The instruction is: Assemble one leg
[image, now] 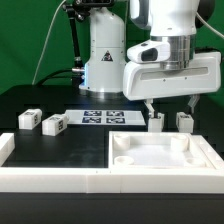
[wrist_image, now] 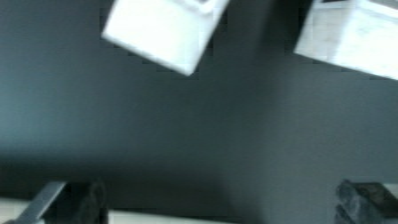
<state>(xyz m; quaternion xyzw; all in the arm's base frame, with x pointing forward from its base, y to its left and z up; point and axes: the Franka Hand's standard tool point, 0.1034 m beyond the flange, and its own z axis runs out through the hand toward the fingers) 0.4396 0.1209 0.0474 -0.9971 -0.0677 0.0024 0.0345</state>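
Four small white tagged legs stand on the black table. Two [image: 28, 120] [image: 54, 124] are at the exterior view's left, and two [image: 156, 121] [image: 184, 120] stand just behind the big white panel [image: 160, 155]. My gripper [image: 170, 105] hangs open and empty just in front of that right pair, neither finger over a leg. In the wrist view the same two legs [wrist_image: 164, 35] [wrist_image: 347, 35] show blurred beyond the open gripper [wrist_image: 217, 200]. Nothing lies between its dark fingertips [wrist_image: 63, 200].
The marker board [image: 103, 117] lies flat between the two pairs of legs. A low white wall [image: 50, 177] runs along the front with a raised corner at the exterior view's left. The robot base [image: 105, 60] stands behind. The panel's edge [wrist_image: 178, 218] shows in the wrist view.
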